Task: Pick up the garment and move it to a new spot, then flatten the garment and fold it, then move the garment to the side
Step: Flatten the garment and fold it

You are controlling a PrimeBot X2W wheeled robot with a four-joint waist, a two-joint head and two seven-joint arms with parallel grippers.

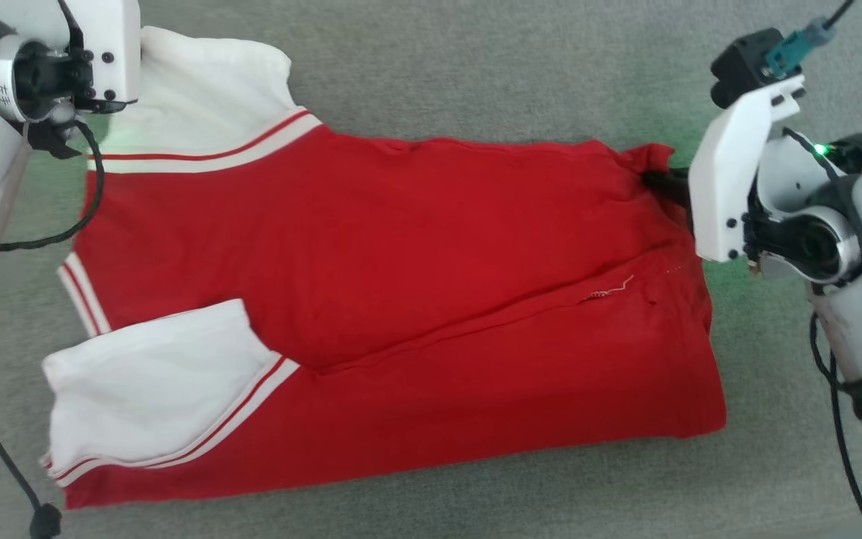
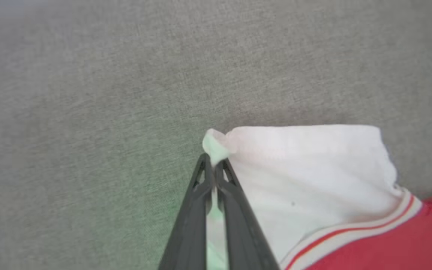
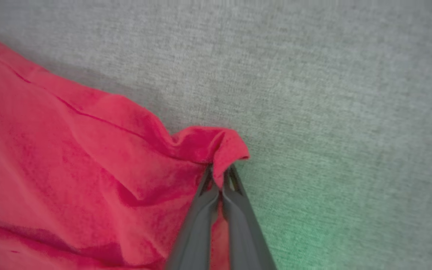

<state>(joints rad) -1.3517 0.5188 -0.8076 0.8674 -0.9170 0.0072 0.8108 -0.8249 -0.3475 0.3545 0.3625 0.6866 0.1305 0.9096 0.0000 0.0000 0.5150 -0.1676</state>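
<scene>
"Where was the garment (image 1: 416, 254) at that moment?"

"It lay spread on the grey cloth surface (image 1: 491, 67). The red body ran across the middle, with a long crease slanting through it. Both white sleeves sat at the robot's left end and the plain red end was at its right. The near white sleeve (image 1: 154, 389) was folded in over the red. The far white sleeve (image 1: 206, 105) reached up toward the left wrist."

"What was the left gripper (image 2: 213, 165) doing?"

"Its two dark fingers were pressed together on the outer corner of the far sleeve. A small tuft of white cloth stuck out past the tips."

"And the right gripper (image 3: 221, 173)?"

"It was pinched tight as well, on the far corner of the red end. The cloth there bunched into a small raised fold over the tips. In the head view its fingers (image 1: 661, 181) showed dark at that corner, beside the white wrist housing."

"Anything else on the cloth?"

"A loose pale thread (image 1: 614, 288) lay on the crease near the right end."
</scene>
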